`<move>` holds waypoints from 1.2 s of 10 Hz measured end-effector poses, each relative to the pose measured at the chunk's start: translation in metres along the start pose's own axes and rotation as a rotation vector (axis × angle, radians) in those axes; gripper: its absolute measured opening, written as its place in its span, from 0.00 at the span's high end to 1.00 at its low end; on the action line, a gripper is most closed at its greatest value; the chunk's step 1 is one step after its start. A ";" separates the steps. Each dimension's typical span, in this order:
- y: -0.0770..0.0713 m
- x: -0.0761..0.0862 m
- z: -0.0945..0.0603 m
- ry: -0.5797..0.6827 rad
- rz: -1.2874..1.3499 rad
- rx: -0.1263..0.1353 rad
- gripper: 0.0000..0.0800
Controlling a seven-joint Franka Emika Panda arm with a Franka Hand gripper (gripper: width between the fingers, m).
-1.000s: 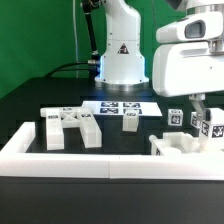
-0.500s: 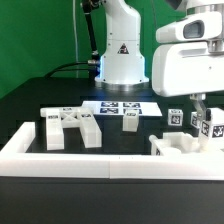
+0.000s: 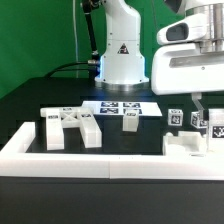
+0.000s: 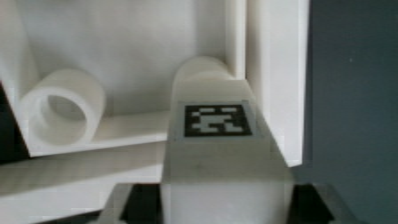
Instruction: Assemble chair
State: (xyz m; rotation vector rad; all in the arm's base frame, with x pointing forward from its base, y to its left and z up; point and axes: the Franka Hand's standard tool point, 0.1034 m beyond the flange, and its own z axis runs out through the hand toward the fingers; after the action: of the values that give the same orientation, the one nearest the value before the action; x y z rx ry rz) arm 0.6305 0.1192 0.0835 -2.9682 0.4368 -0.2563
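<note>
— Where was the leg?

— Pinched between the fingers (image 3: pixel 197 103). In the wrist view the leg (image 4: pixel 222 150) filled the gap between them, its flanks against both as far as I could judge, its tag facing the camera.

— And its long axis?

— Straight out from the fingers, along their own line, so in the exterior view it pointed down toward the table (image 3: pixel 30 115). I'd say the coming move turned on that: the leg was an extension of the wrist, and as the wrist turned, the leg would turn in its socket.

— What lay near its far end?

— A white ring (image 4: pixel 63 110) just beside it, with pale walls behind. Whether the leg touched either, I couldn't tell. In the exterior view a slab (image 3: pixel 185 146) sat near the fingers, behind the rail (image 3: pixel 100 160), at the exterior view's right.

— And the frame?

— The X-braced frame (image 3: pixel 70 126) lay well apart, toward the exterior view's left, in front of the marker board (image 3: pixel 125 104) (there was only one arm (image 3: pixel 122 45), so no choice of side).

— How far along was the job?

— Early, by my reckoning — the leg's far end sat in the slab's round socket, the other parts lay loose as far as I could see.
</note>
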 end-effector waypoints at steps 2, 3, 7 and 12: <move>0.001 0.001 0.000 0.005 0.168 -0.002 0.64; 0.001 0.001 0.000 0.007 0.291 -0.003 0.64; 0.000 0.000 0.000 0.000 0.653 0.007 0.64; 0.000 0.000 0.000 -0.002 0.740 0.011 0.60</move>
State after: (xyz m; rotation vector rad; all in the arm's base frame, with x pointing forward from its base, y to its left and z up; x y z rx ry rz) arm 0.6309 0.1195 0.0837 -2.5603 1.4512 -0.1642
